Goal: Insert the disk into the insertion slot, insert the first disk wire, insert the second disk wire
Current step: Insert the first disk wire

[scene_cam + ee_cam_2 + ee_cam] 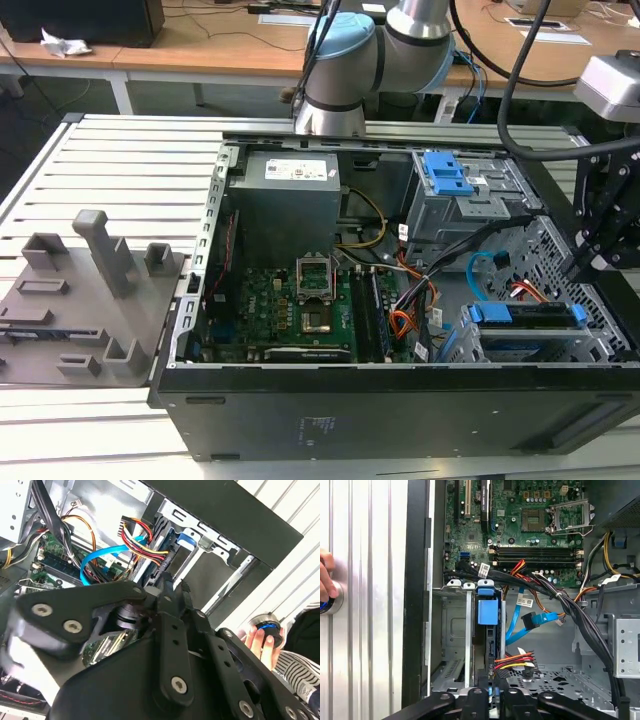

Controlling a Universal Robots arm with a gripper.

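Disk (pixel 487 612) seated edge-on in the insertion slot (pixel 454 630). At its rear edge, the pincer (pixel 169 584) appears part open, clear of the dark plug of the first disk wire (pixel 512 659). The second disk wire (pixel 530 622) hangs loose just beside. A tilted plug could jam or slip free.

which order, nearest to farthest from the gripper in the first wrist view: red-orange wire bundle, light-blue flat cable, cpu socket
1. red-orange wire bundle: right beside the gripper.
2. light-blue flat cable: looping midway between the other two.
3. cpu socket: far off on the motherboard.
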